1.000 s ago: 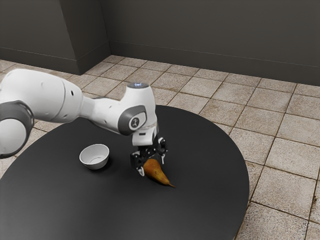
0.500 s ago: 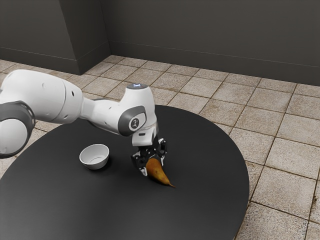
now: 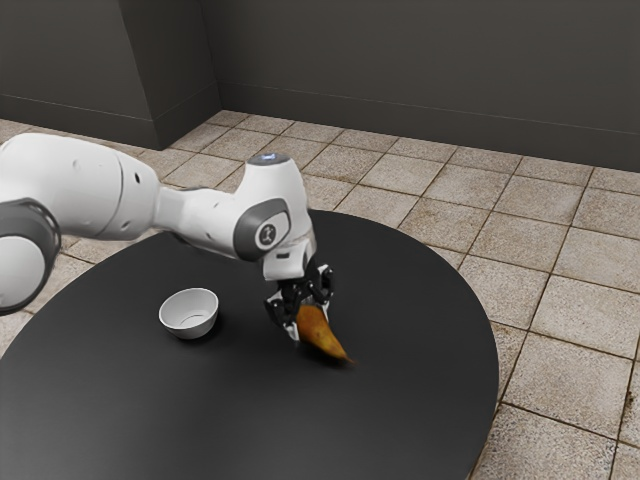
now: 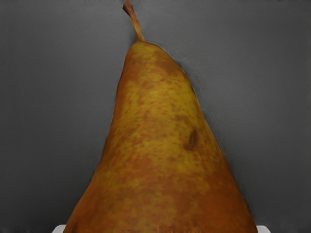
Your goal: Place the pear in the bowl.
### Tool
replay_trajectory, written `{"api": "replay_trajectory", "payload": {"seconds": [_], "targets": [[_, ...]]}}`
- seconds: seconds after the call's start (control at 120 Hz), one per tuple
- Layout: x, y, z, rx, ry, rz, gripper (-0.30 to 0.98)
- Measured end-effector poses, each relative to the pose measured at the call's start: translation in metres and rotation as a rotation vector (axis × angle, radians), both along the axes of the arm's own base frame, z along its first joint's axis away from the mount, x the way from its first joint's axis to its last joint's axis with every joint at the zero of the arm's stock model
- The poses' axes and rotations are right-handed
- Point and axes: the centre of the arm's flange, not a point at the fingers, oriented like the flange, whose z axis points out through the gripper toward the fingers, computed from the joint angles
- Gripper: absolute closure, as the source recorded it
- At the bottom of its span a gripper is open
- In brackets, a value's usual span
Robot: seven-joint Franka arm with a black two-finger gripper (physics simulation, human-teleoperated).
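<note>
Since the earlier frame, the tool [image 3: 309, 320] has been raised a little, and the pear [image 3: 322, 336] has been carried up with it, its stem end shifted slightly toward the exterior view's right. The pear is gripped at its thick end, with one finger pressed to each side; the stem end is left pointing outward and tilted down. It is held low over the desk [image 3: 130, 400], and appears to be only just clear of it. The bowl [image 3: 195, 300] stands empty and upright on the desk, well apart from the pear, toward the exterior view's left and a little farther off. The lift is judged to be the step in hand. Next, more height should be gained so that the drooping stem end can be cleared over the rim; then the pear should be carried left, centred above the bowl, lowered and released.
</note>
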Motion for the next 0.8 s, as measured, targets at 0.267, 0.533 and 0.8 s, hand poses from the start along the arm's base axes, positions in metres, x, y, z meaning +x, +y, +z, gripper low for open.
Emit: {"api": "replay_trajectory", "payload": {"seconds": [0.267, 0.533, 0.8], "targets": [[-0.002, 0.057, 0.058, -0.017, -0.043, 0.097, 0.38], [-0.02, 0.137, 0.091, -0.032, -0.027, 0.231, 0.39], [-0.044, 0.209, 0.083, -0.035, 0.025, 0.351, 0.39]]}}
